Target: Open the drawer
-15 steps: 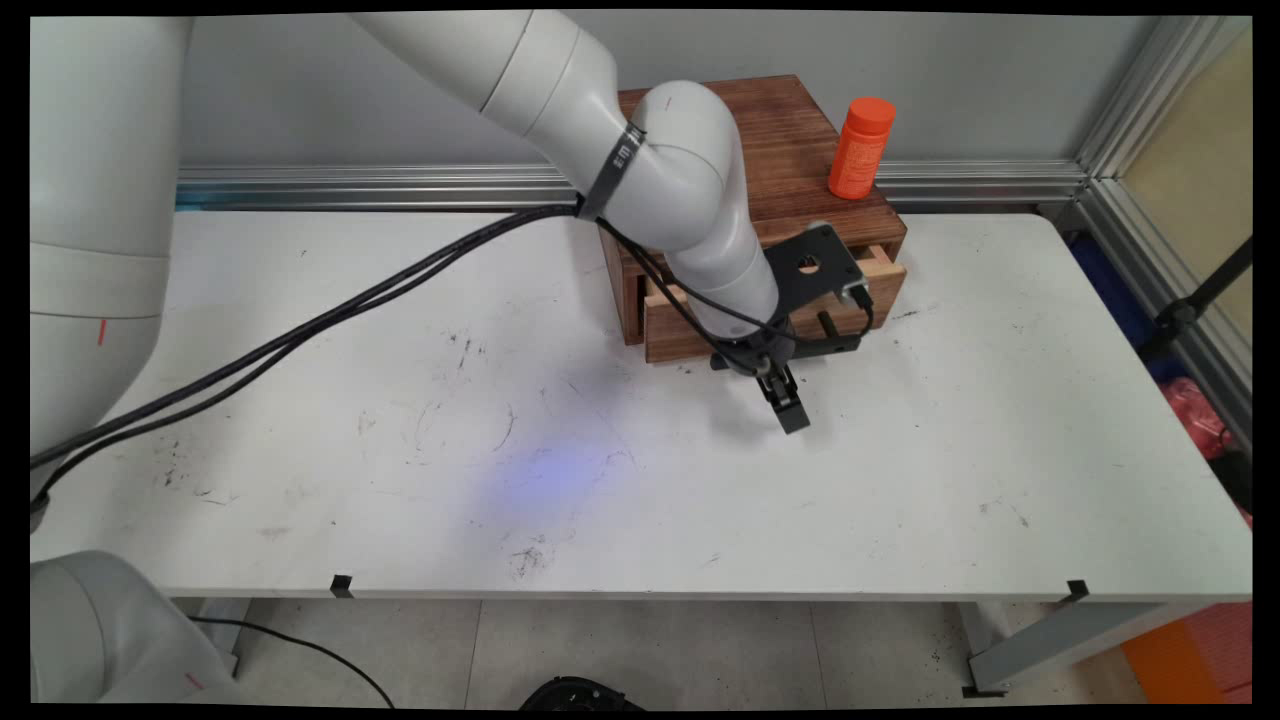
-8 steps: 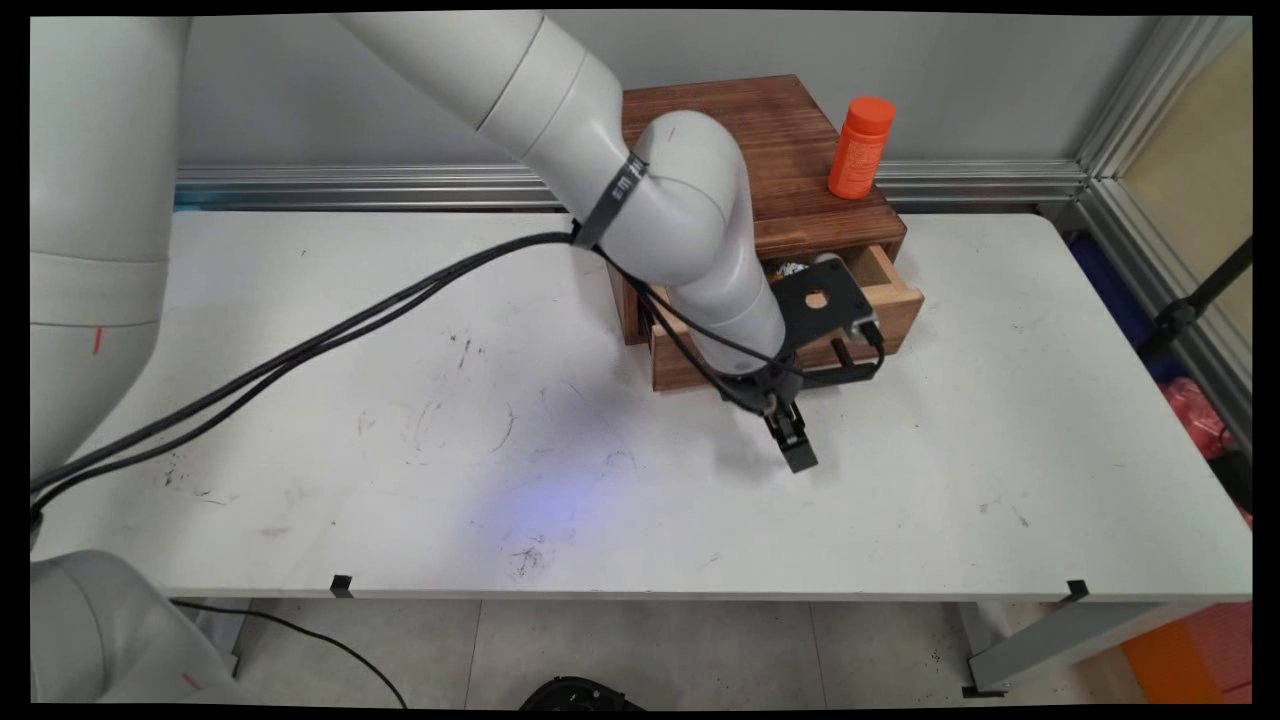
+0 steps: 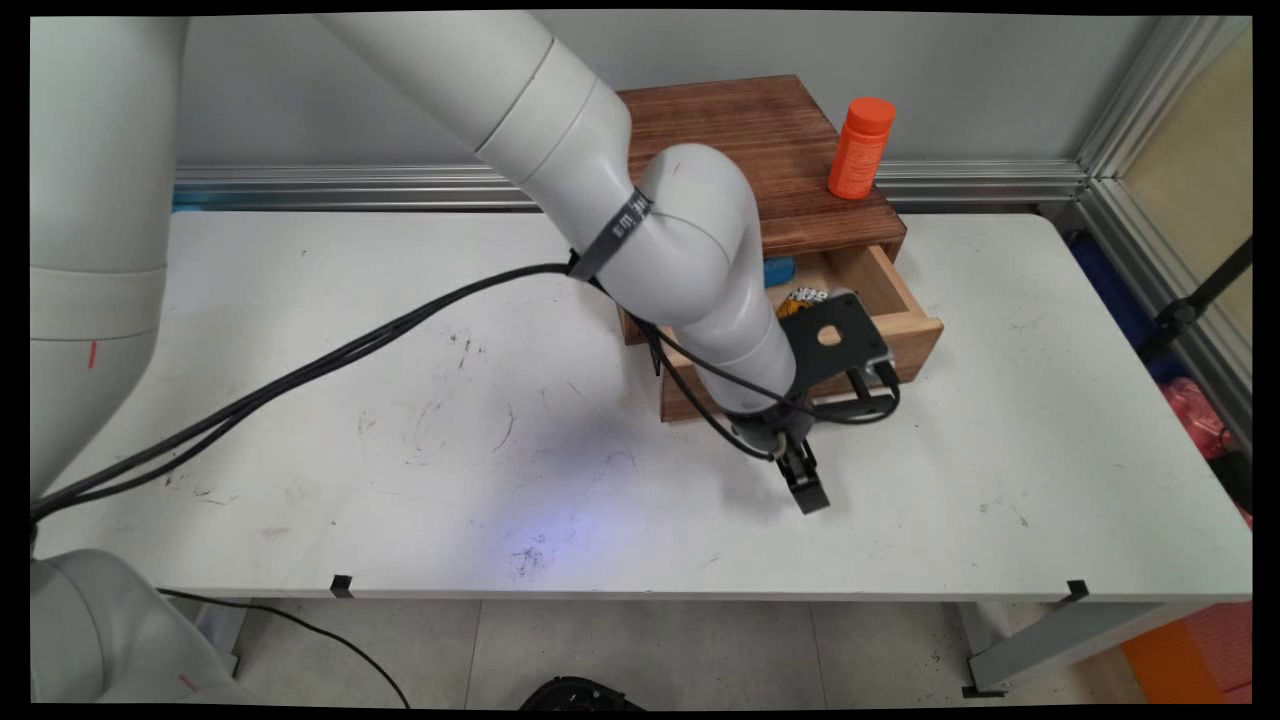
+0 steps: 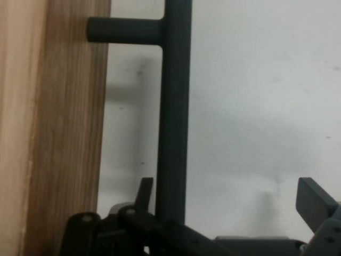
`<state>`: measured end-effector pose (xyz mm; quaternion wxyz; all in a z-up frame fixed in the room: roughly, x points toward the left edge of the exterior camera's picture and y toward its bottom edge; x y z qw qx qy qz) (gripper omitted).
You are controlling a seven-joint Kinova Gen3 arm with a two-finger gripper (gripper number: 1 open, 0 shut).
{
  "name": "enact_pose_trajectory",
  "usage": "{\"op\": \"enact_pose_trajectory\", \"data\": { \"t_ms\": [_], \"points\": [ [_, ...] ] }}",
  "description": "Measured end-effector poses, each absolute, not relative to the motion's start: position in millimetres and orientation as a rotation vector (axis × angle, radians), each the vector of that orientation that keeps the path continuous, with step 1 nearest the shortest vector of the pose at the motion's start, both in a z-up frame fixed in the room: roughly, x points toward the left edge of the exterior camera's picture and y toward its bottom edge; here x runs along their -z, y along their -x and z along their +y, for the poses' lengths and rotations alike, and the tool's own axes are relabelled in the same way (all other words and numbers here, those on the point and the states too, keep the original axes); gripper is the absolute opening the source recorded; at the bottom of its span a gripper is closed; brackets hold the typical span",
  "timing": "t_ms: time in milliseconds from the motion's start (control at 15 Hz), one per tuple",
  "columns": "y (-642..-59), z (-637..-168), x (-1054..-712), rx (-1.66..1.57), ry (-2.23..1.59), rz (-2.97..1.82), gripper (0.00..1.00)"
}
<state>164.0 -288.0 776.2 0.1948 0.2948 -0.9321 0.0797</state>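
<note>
- Drawer (image 3: 908, 325) stands open, sticking out of the wooden box (image 3: 740, 140) toward the table's near side. It sits right of centre on the white table (image 3: 400, 480).
- Gripper (image 3: 805, 492) is nearest the camera. It points down at the table just in front of the drawer front, tip low over the surface.
- Jaws are spread wide and clamp nothing. In the hand view the two fingers (image 4: 314, 205) stand well apart.
- Drawer handle (image 4: 173, 106), a black bar on a short black post, lies between the fingers. It is close against one finger and far from the other. Can't tell if it touches.
- Drawer front (image 4: 69, 133) is brown wood grain and runs along one side of the hand view, with bare table on the other side of the bar.
- Black plate (image 3: 835, 340) on the wrist hangs over the drawer's front edge and covers part of the inside.
- Black cables (image 3: 350, 350) trail from the wrist across the table to the left.
- Blue item (image 3: 778, 270) shows inside the drawer at the back, and an orange-and-white patterned item (image 3: 805, 297) lies beside it. Both are partly hidden by the arm, so what they are is unclear.
- Orange bottle (image 3: 860, 148) stands upright on the box top near its right front corner.
- Metal rail (image 3: 350, 185) runs along the grey wall behind the table.
</note>
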Motion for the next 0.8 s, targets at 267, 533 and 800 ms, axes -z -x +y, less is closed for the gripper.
{"op": "enact_pose_trajectory", "data": {
  "t_ms": [267,533,800],
  "points": [
    [-155.3,-273.4,-776.3,-0.204,-0.804,-2.616,1.0],
    [-147.6,-258.4,-776.2,-0.183,-0.783,-2.619,1.0],
    [-142.1,-246.9,-776.3,-0.169,-0.764,-2.621,1.0]
  ]
}}
